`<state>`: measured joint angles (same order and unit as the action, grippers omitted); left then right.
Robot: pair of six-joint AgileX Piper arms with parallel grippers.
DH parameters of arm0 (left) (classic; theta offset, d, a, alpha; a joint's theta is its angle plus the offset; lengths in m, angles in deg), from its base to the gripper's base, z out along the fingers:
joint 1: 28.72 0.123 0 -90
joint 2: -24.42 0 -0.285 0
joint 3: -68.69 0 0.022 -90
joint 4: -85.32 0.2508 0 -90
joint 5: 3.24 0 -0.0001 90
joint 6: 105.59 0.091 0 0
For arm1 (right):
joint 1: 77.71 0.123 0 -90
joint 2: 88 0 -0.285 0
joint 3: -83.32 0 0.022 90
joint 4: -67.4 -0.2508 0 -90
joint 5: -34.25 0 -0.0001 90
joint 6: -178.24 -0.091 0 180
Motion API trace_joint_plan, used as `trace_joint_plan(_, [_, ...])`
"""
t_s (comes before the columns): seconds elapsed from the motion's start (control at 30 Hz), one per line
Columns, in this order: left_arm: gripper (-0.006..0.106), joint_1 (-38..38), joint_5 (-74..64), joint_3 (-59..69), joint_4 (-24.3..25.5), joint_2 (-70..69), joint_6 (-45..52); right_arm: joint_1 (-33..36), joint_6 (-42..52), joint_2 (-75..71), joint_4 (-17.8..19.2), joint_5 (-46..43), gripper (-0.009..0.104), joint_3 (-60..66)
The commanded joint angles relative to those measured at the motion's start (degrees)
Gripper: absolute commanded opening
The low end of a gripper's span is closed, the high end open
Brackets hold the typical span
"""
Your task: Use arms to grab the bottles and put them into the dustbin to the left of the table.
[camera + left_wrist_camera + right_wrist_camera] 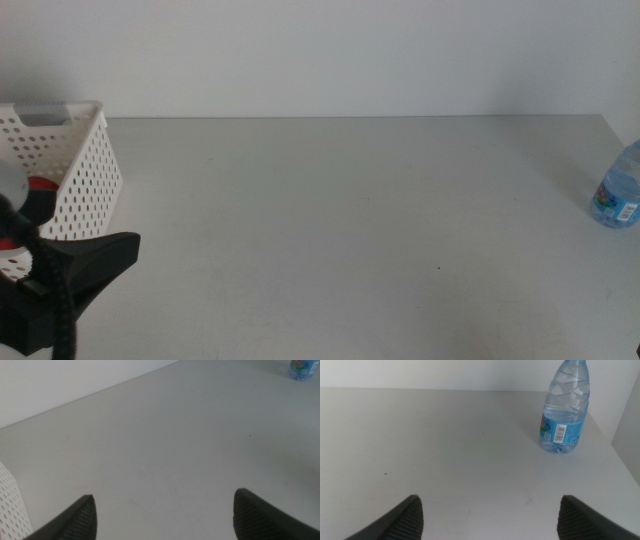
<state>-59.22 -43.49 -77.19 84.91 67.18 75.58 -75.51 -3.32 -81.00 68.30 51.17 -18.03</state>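
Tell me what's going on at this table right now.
Neither gripper holds anything. The left gripper hangs open beside the white perforated dustbin at the table's left edge; something red already lies inside. The right gripper, open, faces the clear water bottle, which stands upright near the table's right edge.

Light-grey matte bench (pixel 340 220) is spanning the whole middle view. A clear water bottle (pixel 618 188) with a blue label is standing upright near the right edge, well apart from the white perforated dustbin (pixel 85 175), which is sitting at the far left, possibly just off the bench edge.
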Motion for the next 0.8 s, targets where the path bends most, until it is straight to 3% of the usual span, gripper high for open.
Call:
trace_joint_plan(0.0, [0.093,-0.43,4.19,-1.67,-0.08,0.07,-0.54,0.1,0.27,1.33,0.29,-4.18,0.094,-3.5])
trace_joint_plan(0.37, [0.093,-0.43,4.14,-1.67,-0.08,0.07,-0.54,0.1,0.27,17.24,0.48,-4.97,0.094,-12.48])
trace_joint_plan(0.77, [0.093,-0.43,4.14,-1.67,-0.08,0.07,-0.54,0.1,-3.54,26.72,0.46,-23.64,0.094,-12.38])
